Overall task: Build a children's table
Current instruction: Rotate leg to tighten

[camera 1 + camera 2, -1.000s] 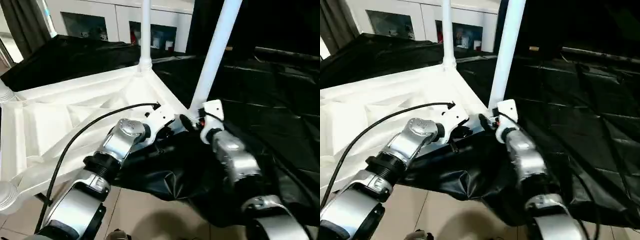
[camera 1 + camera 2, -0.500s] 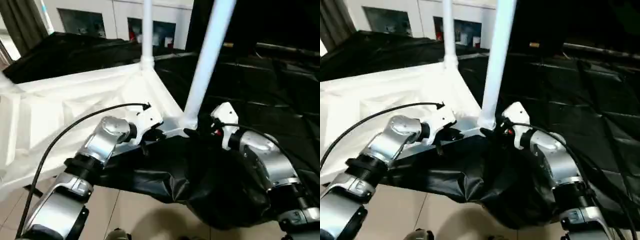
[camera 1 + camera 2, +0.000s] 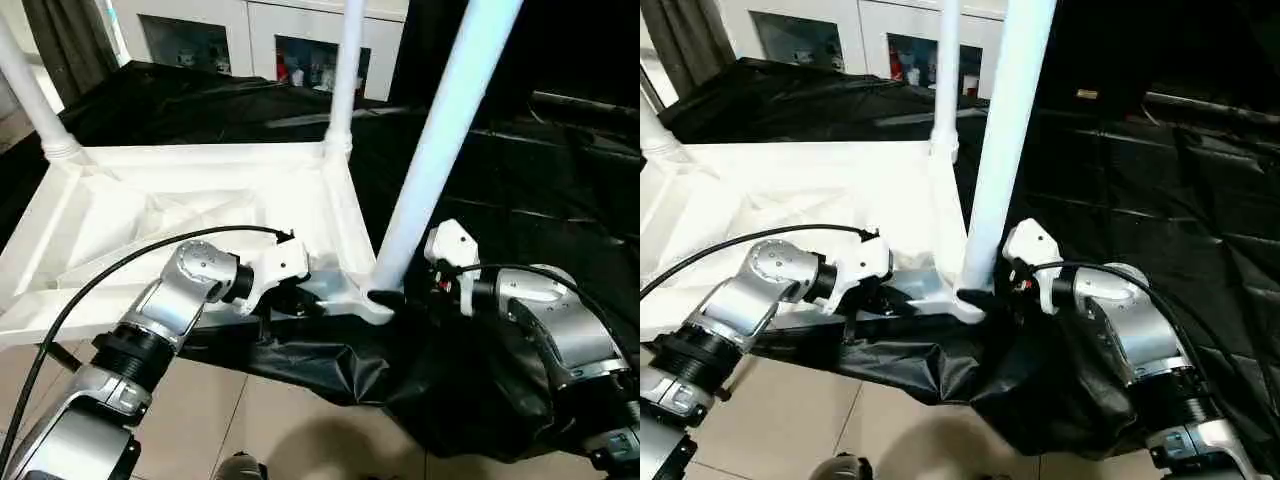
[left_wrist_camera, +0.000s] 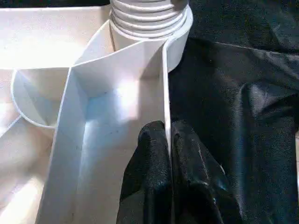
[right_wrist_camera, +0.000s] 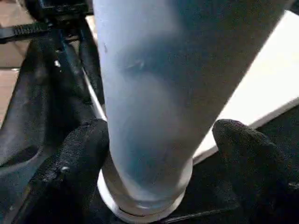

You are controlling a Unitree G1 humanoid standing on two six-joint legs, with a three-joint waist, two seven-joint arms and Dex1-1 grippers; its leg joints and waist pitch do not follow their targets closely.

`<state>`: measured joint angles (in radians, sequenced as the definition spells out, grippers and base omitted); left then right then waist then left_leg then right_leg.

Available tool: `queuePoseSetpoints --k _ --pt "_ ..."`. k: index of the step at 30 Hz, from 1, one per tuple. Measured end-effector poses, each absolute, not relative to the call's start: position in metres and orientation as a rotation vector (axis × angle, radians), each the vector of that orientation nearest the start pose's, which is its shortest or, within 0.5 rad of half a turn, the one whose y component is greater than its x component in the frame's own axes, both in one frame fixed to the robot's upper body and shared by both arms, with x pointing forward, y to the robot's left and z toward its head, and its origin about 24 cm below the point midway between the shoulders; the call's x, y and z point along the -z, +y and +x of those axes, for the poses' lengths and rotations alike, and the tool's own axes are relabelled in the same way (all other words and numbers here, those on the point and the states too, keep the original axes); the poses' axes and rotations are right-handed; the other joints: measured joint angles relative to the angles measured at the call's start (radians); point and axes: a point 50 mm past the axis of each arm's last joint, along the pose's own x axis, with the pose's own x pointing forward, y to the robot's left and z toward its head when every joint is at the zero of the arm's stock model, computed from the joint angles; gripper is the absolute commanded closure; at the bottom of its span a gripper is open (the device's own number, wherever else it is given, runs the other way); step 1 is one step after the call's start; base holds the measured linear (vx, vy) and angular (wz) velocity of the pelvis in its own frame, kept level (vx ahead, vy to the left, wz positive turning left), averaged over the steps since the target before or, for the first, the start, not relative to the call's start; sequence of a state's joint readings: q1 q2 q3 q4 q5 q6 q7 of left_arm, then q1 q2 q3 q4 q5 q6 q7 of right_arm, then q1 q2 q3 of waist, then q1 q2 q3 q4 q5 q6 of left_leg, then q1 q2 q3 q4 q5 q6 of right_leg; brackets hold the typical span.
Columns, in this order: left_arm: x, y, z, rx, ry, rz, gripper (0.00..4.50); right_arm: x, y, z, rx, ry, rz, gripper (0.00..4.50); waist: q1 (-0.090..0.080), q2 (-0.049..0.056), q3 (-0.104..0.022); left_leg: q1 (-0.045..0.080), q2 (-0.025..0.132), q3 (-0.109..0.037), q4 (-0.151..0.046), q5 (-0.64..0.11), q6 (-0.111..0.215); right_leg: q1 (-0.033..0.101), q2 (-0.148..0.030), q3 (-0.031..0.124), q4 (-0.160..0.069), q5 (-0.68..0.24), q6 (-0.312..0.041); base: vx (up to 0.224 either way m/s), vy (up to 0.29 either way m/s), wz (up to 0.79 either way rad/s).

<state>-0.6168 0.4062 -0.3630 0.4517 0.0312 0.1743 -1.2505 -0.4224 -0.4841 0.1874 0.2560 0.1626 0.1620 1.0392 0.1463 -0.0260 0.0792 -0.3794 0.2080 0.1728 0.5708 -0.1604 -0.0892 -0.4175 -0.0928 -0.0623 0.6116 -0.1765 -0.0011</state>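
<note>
Pinching the tabletop's rim [image 4: 164, 93], left fingers [image 4: 154, 186]; right fingers [image 5: 79, 154] spread wide around the leg [image 5: 154, 93].

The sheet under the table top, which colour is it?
Black sheet, clearest in the left eye view.

text: none you can read | labels: none | brands: none | numbers: 0 | signs: none

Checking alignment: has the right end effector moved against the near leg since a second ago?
Yes. The right end effector is still at the near leg's base, but has swung from its front round to its right side.
</note>
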Motion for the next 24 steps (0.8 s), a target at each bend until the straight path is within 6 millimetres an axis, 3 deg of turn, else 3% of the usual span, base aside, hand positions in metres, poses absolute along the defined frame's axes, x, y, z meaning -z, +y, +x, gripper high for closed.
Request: queuePoseSetpoints --k 3,5,8,10,13,14,24 --pt "-0.0708 0.1215 0.3106 1.434 0.445 0.517 4.50 -0.0789 -0.1584 0.2986 -1.167 0.252 -0.331 0.62 0.000 0.000 0.000 -0.001 0.000 0.000 0.000 0.000 0.000 0.000 0.000 0.000 0.000 0.000 0.000 0.000 0.000 0.00" --pt "-0.0716 0.1202 0.3095 1.446 0.441 0.522 4.50 -0.0772 -0.1582 0.2974 -1.178 0.261 -0.330 0.96 0.003 0.000 0.000 -0.003 0.000 0.000 0.001 0.001 0.001 -0.001 0.000 -0.001 0.000 0.000 0.000 0.000 0.000 0.00" --pt "-0.0721 0.1205 0.3095 1.446 0.440 0.526 4.50 -0.0762 -0.1571 0.2963 -1.198 0.269 -0.333 0.99 0.003 -0.003 0.000 -0.004 0.001 0.000 0.004 0.002 0.003 -0.001 0.000 -0.001 0.002 0.000 0.000 0.000 0.000 0.00" --pt "-0.0721 0.1208 0.3094 1.448 0.442 0.527 4.50 -0.0748 -0.1574 0.2955 -1.207 0.281 -0.341 1.37 0.002 -0.003 0.000 -0.004 0.001 0.000 0.005 0.002 0.003 -0.001 0.000 -0.001 0.002 0.000 0.000 0.000 0.000 0.00" --pt "-0.0719 0.1213 0.3091 1.449 0.444 0.526 4.50 -0.0736 -0.1569 0.2946 -1.217 0.287 -0.340 1.43 0.002 -0.004 0.000 -0.004 0.001 0.000 0.006 0.002 0.003 -0.001 -0.001 -0.001 0.003 0.000 0.000 0.000 0.000 0.00" --pt "-0.0718 0.1214 0.3091 1.449 0.444 0.526 4.50 -0.0736 -0.1568 0.2946 -1.218 0.287 -0.340 1.73 0.002 -0.004 0.000 -0.004 0.001 0.000 0.006 0.002 0.003 -0.001 -0.001 -0.001 0.004 0.000 0.000 0.000 0.000 0.00" --pt "-0.0714 0.1216 0.3088 1.448 0.445 0.527 4.50 -0.0718 -0.1568 0.2948 -1.216 0.291 -0.334 1.83 0.001 -0.004 0.000 -0.004 0.001 0.000 0.007 0.002 0.003 -0.001 -0.001 -0.001 0.004 0.000 0.000 0.000 0.000 0.00"
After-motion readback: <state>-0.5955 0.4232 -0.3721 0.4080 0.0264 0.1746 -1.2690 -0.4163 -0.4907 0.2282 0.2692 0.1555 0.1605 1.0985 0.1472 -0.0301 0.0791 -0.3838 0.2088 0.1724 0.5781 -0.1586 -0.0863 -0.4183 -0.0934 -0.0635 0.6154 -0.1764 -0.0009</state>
